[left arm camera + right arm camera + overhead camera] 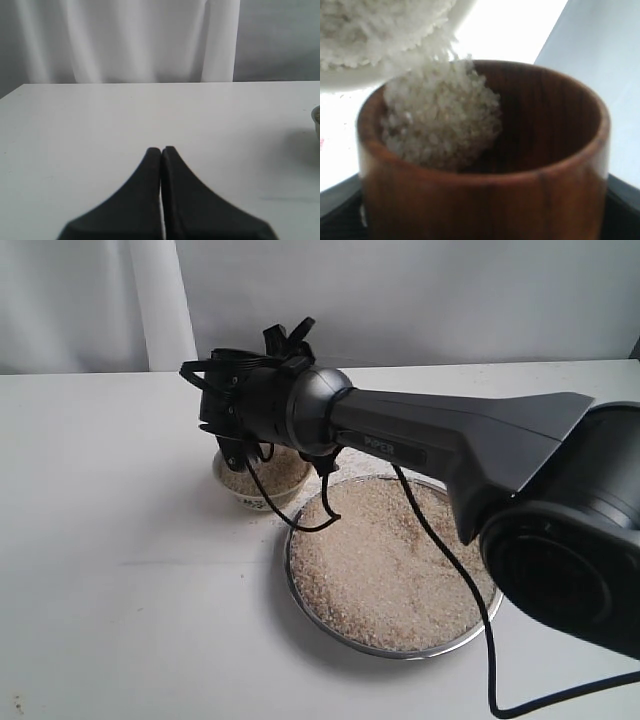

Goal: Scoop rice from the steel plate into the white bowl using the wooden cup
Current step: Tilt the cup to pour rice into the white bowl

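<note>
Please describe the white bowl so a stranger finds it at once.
In the exterior view, find the wide steel plate of rice. At its upper-left rim, under the black arm, sits the white bowl: far smaller, ceramic, with a dark side mark.

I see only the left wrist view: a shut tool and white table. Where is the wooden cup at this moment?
Observer: The right wrist view shows the wooden cup tipped toward the white bowl.
Operator: Is there rice inside the cup?
Observer: Yes, rice is piled at its lip and meets the rice in the bowl.
Operator: Is the steel plate already empty?
Observer: No. In the exterior view the steel plate is covered with rice.
</note>
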Tool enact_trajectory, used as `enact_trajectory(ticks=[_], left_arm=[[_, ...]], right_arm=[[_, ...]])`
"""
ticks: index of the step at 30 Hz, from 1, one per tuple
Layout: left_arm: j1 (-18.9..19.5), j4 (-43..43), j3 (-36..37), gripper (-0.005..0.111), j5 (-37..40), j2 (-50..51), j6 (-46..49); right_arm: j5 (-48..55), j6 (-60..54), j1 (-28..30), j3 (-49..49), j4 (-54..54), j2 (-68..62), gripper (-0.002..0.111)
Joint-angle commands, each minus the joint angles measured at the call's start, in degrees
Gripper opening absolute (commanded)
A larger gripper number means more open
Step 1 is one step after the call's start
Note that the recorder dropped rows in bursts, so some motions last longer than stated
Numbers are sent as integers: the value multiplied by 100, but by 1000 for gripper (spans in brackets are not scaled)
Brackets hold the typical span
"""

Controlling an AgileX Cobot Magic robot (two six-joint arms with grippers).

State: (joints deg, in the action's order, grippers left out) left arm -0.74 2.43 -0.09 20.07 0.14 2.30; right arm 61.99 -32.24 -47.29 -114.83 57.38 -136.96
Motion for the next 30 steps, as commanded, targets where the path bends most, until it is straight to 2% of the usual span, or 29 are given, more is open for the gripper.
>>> enact_trajectory(ticks=[1,19,30], left_arm=[[-15,-2,9,0,-33,-14,-22],[-15,-2,9,0,-33,-14,-22],[-15,-2,9,0,-33,-14,-22]], right_arm=[[154,-93,-16,-31,177,51,0],[104,-330,-414,-31,143,51,0],[275,-626,-423,-31,98,51,0]])
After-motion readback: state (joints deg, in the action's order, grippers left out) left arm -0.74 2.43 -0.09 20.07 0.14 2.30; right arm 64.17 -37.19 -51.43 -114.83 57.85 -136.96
